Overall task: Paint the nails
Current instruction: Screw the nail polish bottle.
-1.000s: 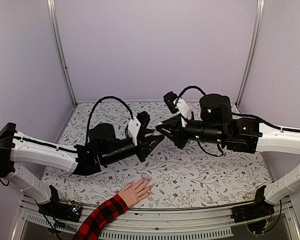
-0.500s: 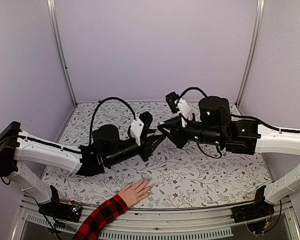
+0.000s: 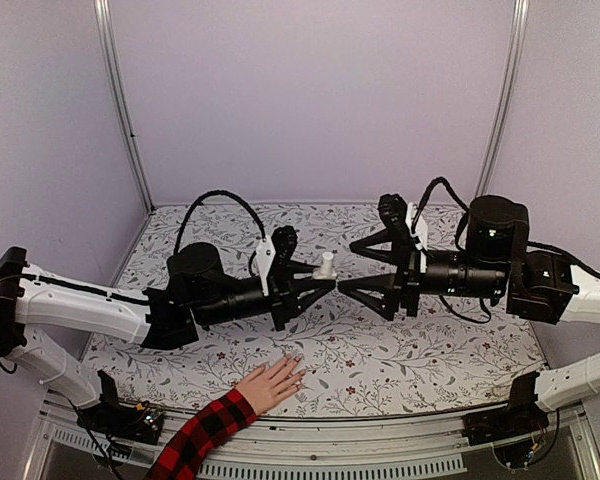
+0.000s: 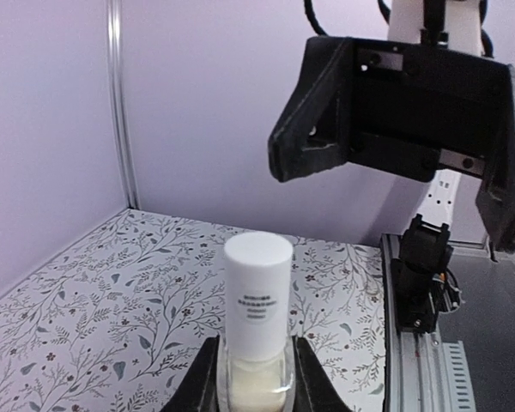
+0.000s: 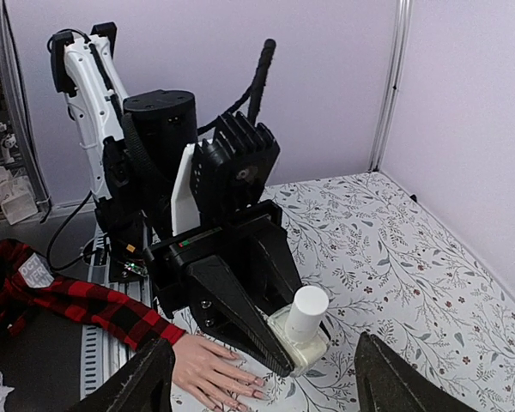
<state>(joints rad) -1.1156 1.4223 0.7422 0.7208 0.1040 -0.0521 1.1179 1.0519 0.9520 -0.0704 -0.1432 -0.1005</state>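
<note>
Barely begun: left gripper (image 3: 318,284) clamps the small clear white-capped bottle (image 4: 257,309) (cap on), right gripper (image 3: 347,267) spread wide opposite; pale glossy fingernails (image 3: 298,361) below look unpainted.

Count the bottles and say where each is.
1. The white-capped bottle is clamped in the left gripper, opposite the open right gripper. Others could hide behind the arms.

Fine grey print on the white bottle cap (image 4: 257,296) — too small to read
</note>
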